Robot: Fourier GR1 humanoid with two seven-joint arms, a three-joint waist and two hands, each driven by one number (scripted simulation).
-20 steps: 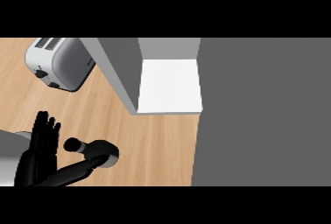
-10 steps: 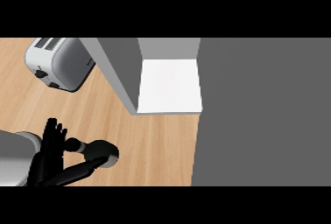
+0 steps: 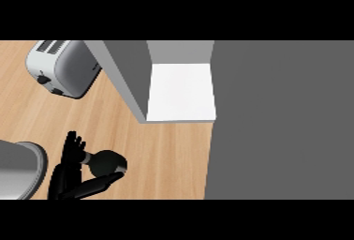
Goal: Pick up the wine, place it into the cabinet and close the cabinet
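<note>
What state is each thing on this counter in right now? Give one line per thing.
Wine bottle: upright on the counter, not lifted.
Left hand: open, fingers straight beside the bottle, thumb below it.
Cabinet: open, white shelf showing, nothing on it.
Toaster: standing near the counter's back, untouched.
Right hand: not in view.

The setting is a kitchen; the work surface is a light wood-grain counter [image 3: 159, 154] of the type fitted in domestic kitchens. A silver two-slot toaster [image 3: 63, 66] with dark control knobs stands at the far left of the counter; a grey cabinet [image 3: 181, 91] stands open beside it, showing a white interior shelf and a grey door panel edge-on. A dark wine bottle [image 3: 104, 161] stands on the counter near the front edge; these items together indicate a household food-preparation area.
</note>
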